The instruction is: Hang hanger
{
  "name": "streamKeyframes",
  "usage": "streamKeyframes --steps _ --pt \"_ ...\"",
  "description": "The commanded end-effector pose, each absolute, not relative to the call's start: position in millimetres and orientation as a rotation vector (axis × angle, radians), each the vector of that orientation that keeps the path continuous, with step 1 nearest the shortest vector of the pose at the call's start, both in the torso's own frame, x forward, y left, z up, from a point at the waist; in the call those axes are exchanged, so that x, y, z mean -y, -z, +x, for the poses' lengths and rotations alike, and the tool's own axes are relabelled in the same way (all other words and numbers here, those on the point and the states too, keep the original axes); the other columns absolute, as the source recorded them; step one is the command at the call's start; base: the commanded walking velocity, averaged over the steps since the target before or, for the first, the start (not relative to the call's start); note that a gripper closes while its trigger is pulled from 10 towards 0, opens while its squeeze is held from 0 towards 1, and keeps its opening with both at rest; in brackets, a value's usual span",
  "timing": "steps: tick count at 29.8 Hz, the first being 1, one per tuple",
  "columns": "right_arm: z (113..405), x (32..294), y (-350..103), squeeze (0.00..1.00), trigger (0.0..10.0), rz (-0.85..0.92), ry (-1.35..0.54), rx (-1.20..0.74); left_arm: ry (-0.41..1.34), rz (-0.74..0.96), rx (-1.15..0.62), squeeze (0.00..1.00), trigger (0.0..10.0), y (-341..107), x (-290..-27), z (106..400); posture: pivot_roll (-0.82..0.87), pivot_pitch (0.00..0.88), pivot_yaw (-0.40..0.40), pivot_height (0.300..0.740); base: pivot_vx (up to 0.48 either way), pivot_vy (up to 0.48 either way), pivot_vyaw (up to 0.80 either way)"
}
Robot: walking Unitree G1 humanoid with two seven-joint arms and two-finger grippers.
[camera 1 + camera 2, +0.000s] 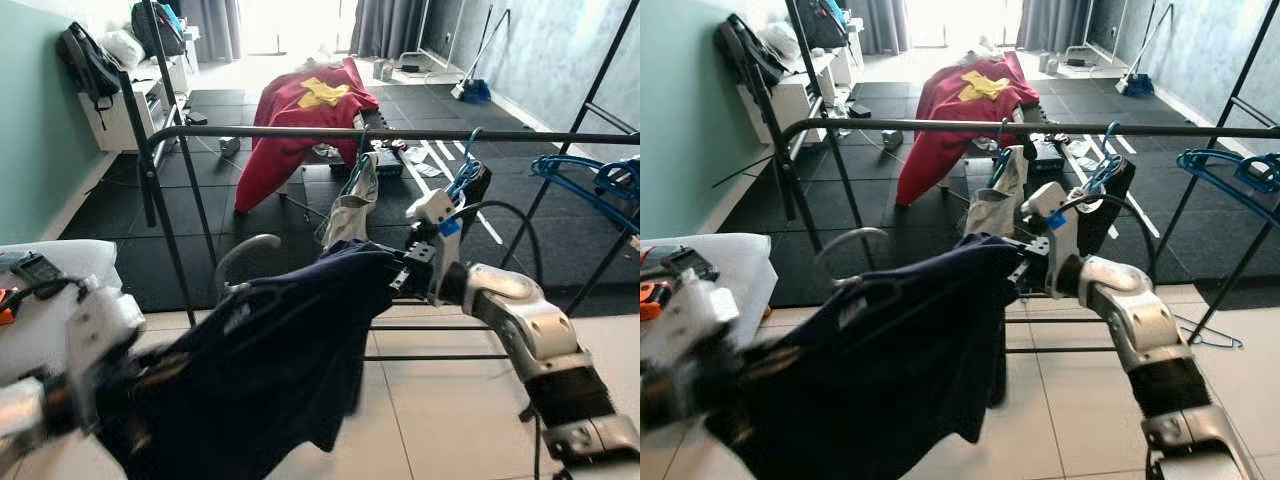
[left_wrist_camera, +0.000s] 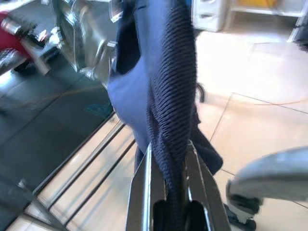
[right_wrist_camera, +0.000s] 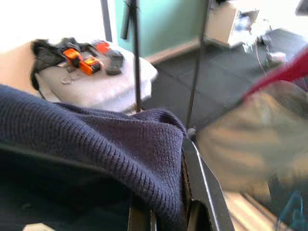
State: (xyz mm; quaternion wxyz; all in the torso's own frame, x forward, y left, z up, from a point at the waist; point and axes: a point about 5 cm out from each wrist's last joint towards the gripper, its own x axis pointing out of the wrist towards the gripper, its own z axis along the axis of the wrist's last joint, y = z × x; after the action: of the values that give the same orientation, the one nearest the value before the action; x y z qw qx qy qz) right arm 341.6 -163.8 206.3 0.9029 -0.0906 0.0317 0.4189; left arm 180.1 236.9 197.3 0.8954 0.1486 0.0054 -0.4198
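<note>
the left claw (image 1: 120,385) is blurred and mostly hidden by a navy sweater (image 1: 270,350); in its wrist view its fingers (image 2: 144,192) are seen clamped on the knit. the sweater is draped on a hanger whose grey hook (image 1: 245,255) is seen below the rail (image 1: 400,133). its other shoulder is clamped in the right claw (image 1: 398,272). the hanger's frame is covered by cloth.

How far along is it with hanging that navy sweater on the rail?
Done: the navy sweater is on a hanger with its hook free. In hand: left gripper and right gripper each pinch a shoulder, holding it up before the rail. Left: lifting the hook over the rail and letting go.
</note>
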Motion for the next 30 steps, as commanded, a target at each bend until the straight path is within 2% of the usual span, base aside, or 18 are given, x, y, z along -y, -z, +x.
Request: streamKeyframes --steps 1,5,6,12,20,21,24,25,27,28,29,30 --pt "348.4 241.6 -210.4 0.0 0.0 -0.204 -0.502 -0.135 0.77 0.362 0.011 0.0 10.0 -213.2 -268.3 172.2 -0.05 0.0 -0.024 0.74 0.0 0.0 0.0" --pt "349.1 254.8 -214.7 0.0 0.0 -0.208 -0.442 -0.136 0.775 0.347 0.031 0.0 10.0 -220.7 -273.4 167.0 -0.05 0.0 -0.023 0.74 0.0 0.0 0.0" --pt "349.2 260.8 -216.3 0.0 0.0 -0.207 -0.406 -0.136 0.833 0.329 0.051 0.0 10.0 -225.9 -270.3 159.4 -0.05 0.0 -0.02 0.74 0.0 0.0 0.0" --pt "348.7 260.4 -211.7 0.0 0.0 -0.193 -0.387 -0.147 0.928 0.257 0.19 0.0 10.0 -244.5 -256.6 152.4 -0.04 0.0 -0.021 0.74 0.0 0.0 0.0" --pt "349.4 264.7 -207.5 0.0 0.0 -0.174 -0.372 -0.158 1.0 0.273 0.105 0.0 10.0 -234.3 -255.8 141.5 -0.04 0.0 -0.023 0.74 0.0 0.0 0.0" --pt "349.9 271.9 -208.1 0.0 0.0 -0.181 -0.343 -0.161 0.986 0.297 0.056 0.0 10.0 -231.5 -261.1 140.2 -0.04 0.0 -0.023 0.74 0.0 0.0 0.0" --pt "349.9 271.9 -208.1 0.0 0.0 -0.181 -0.343 -0.161 0.986 0.297 0.056 0.0 10.0 -231.5 -261.1 140.2 -0.04 0.0 -0.023 0.74 0.0 0.0 0.0" --pt "350.7 278.7 -211.0 0.0 0.0 -0.201 -0.31 -0.157 0.911 0.391 -0.026 0.0 10.0 -226.2 -270.7 146.5 -0.04 0.0 -0.021 0.74 0.0 0.0 0.0" --pt "350.7 278.7 -211.0 0.0 0.0 -0.201 -0.31 -0.157 0.911 0.391 -0.026 0.0 10.0 -226.2 -270.7 146.5 -0.04 0.0 -0.021 0.74 0.0 0.0 0.0" --pt "351.7 282.2 -214.1 0.0 0.0 -0.213 -0.288 -0.149 0.824 0.495 -0.086 0.0 10.0 -223.0 -279.9 155.3 -0.04 0.0 -0.023 0.74 0.0 0.0 0.0" --pt "352.9 281.6 -214.6 0.0 0.0 -0.255 -0.28 -0.151 0.753 0.564 -0.073 0.0 10.0 -227.8 -284.6 165.0 -0.05 0.0 -0.023 0.74 0.0 0.0 0.0" --pt "352.9 281.6 -214.6 0.0 0.0 -0.255 -0.28 -0.151 0.753 0.564 -0.073 0.0 10.0 -227.8 -284.6 165.0 -0.05 0.0 -0.023 0.74 0.0 0.0 0.0"
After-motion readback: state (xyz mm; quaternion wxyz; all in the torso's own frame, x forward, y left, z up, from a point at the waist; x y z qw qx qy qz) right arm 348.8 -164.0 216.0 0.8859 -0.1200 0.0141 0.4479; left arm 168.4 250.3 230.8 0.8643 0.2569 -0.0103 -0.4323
